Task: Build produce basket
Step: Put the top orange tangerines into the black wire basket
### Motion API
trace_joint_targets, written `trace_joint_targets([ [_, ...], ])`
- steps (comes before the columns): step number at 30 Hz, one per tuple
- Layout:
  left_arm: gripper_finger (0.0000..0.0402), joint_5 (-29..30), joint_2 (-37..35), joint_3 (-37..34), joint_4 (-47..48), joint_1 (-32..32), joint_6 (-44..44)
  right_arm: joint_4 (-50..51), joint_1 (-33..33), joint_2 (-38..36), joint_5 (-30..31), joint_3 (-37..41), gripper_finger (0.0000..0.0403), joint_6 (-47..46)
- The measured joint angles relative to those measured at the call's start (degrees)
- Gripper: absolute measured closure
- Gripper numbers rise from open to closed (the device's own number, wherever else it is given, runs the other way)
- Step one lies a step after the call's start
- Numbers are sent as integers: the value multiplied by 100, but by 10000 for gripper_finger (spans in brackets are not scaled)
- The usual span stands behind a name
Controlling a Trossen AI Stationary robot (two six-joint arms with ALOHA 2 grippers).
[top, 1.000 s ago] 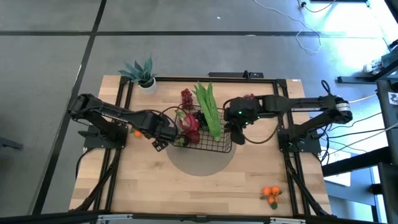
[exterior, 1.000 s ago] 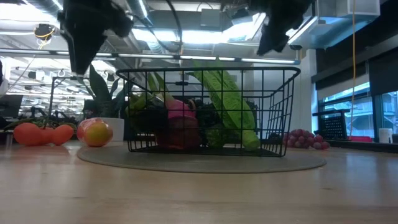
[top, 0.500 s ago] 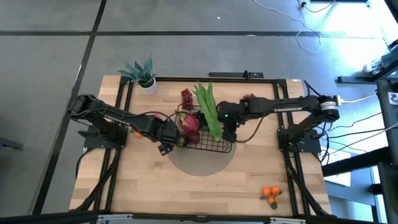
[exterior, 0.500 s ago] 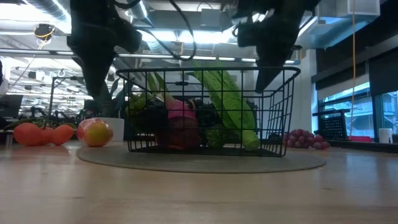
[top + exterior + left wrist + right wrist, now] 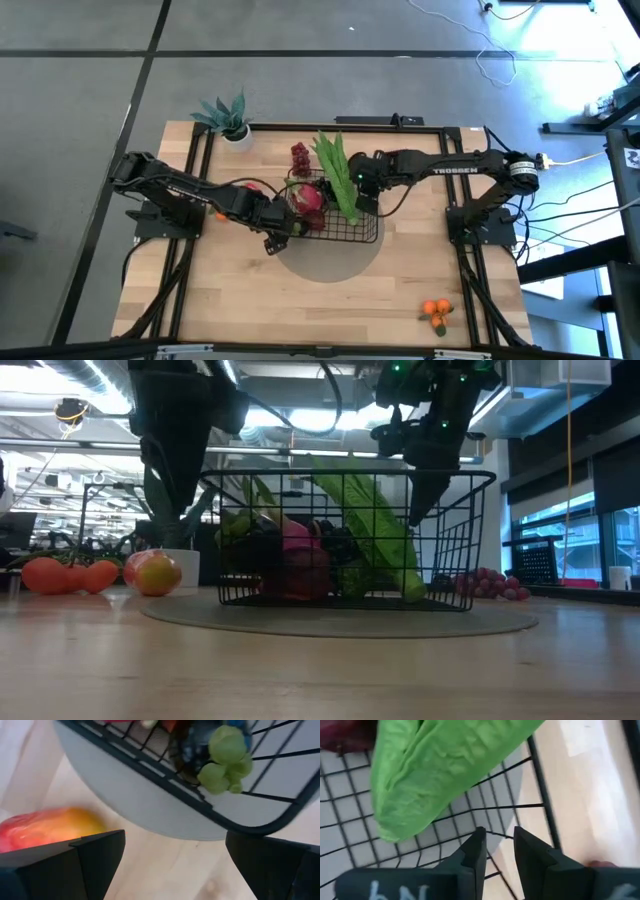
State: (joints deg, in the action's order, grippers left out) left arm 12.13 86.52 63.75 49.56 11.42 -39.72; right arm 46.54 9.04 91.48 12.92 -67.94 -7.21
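Note:
The black wire basket [image 5: 340, 228] stands on a round grey mat [image 5: 320, 262]. It holds long green pods [image 5: 335, 175], a pink dragon fruit [image 5: 308, 197], dark grapes and small green fruits [image 5: 225, 760]. My left gripper [image 5: 277, 240] is open; its fingers stand on either side of the basket's near-left corner [image 5: 280, 822]. My right gripper [image 5: 364, 200] reaches down inside the basket by its right wall, beside the pods [image 5: 445, 765], with only a narrow gap between its fingers. A red-yellow mango [image 5: 45, 825] lies on the table left of the basket. My left gripper stands low at the basket's near-left corner with its fingers wide apart; I cannot tell whether a finger [image 5: 270, 860] touches the wire. My right gripper points down over the basket's mesh [image 5: 520, 810] near the right wall; I cannot tell whether its fingers touch the wire or the pods.
A spiky teal plant in a white pot [image 5: 228, 118] stands at the far left. A red grape bunch [image 5: 400, 156] lies on the table right of the basket, toward the far edge. Small oranges [image 5: 435, 312] lie at the near right. Bare wood lies along the near edge.
My left gripper has gone toward the table's right and near edges, down to the basket's near-left corner. My right gripper has gone toward the left and far edges and down into the basket. The basket has slid a little toward the right with the mat.

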Motion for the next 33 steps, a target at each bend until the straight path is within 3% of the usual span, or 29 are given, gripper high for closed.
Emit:
trace_joint_targets([
  [10,66,-8,0,-2,-250,61,-16,5,206,-27,189,0,318,387],
  [16,66,88,-255,0,377,76,-415,2,75,-558,234,2,318,303],
  [21,66,138,-597,0,954,54,-1292,-15,-18,-1142,-173,0,318,41],
  [33,66,187,-1282,0,2127,-345,-3053,-248,-175,-1582,-1641,0,318,916],
])
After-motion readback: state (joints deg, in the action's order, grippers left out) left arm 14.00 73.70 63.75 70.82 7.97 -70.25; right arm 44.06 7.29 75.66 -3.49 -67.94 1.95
